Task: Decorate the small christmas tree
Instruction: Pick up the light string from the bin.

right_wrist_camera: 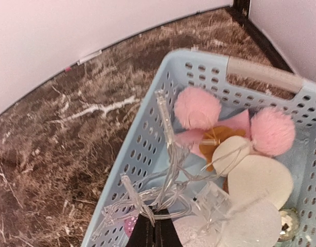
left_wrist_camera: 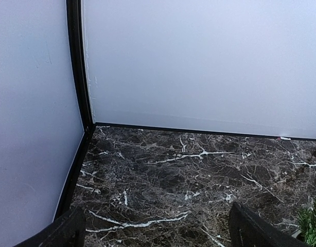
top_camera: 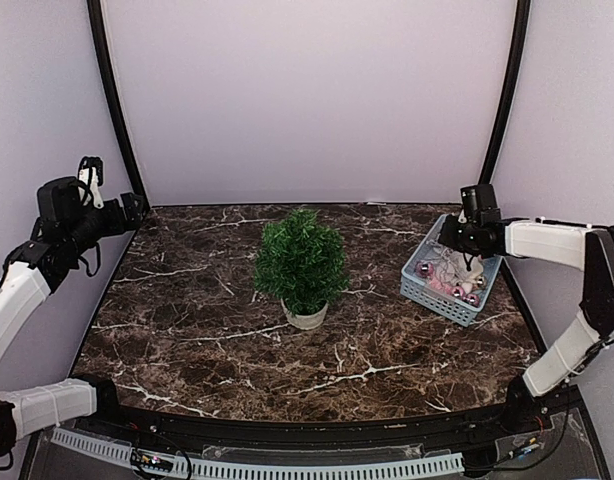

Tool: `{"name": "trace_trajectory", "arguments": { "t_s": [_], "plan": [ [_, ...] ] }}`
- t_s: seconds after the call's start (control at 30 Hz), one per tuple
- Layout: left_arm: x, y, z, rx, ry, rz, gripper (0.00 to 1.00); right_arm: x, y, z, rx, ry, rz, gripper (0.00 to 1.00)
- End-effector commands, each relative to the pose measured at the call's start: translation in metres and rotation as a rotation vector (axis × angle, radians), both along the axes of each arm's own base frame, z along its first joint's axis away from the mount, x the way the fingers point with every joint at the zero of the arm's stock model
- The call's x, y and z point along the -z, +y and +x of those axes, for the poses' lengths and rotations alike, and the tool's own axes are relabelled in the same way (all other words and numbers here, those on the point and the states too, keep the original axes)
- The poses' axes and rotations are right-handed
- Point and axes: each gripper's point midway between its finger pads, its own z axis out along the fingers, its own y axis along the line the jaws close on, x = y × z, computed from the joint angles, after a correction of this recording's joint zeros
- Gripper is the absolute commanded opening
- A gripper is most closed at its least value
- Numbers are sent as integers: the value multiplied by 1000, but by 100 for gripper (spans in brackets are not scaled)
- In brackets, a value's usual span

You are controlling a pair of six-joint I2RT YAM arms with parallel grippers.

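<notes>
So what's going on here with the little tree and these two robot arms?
The robot is decorating the small christmas tree, which stands bare in the middle of the dark marbled table. The right pincer is down in the blue basket of ornaments, shut, apparently on the clear string of lights lying beside pink pompoms. The left pincer hangs open and empty over the far left corner. Nothing is on the tree yet.
</notes>
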Motion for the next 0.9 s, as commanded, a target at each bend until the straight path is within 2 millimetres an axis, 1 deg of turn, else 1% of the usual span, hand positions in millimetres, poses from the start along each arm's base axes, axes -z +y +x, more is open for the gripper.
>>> {"name": "trace_trajectory", "arguments": {
  "t_s": [0.0, 0.1, 0.23, 0.3, 0.4, 0.47, 0.63, 0.73, 0.77, 0.8, 0.83, 0.87],
  "plan": [
    [-8, 1, -4, -5, -44, 10, 100, -72, -11, -3, 41, -201, -13, 0],
    [-8, -1, -3, 6, -44, 7, 100, -112, -15, -12, 37, -279, -27, 0],
    [-9, -5, -3, 29, -49, 7, 100, -168, -25, -23, 52, -384, -69, 0],
    [-12, -8, -3, 50, -59, 3, 100, -202, -31, -28, 58, -444, -101, 0],
    [-16, -13, -3, 75, -74, 0, 100, -240, -36, -34, 66, -505, -140, 0],
    [-19, -20, -3, 116, -84, -10, 100, -260, -39, -36, 67, -538, -163, 0],
    [-31, -30, -4, 164, -119, -29, 100, -297, -40, -38, 65, -597, -191, 0],
    [-41, -43, -6, 218, -143, -34, 100, -328, -38, -42, 51, -661, -186, 0],
    [-43, -46, -6, 229, -147, -35, 100, -340, -36, -44, 39, -686, -177, 0],
    [-50, -51, -7, 254, -158, -41, 100, -351, -33, -47, 25, -710, -165, 0],
    [-51, -55, -6, 269, -157, -45, 100, -362, -29, -49, 1, -734, -150, 0],
    [-59, -63, -8, 300, -168, -59, 100, -374, -23, -52, -35, -764, -128, 0]
  ]
}}
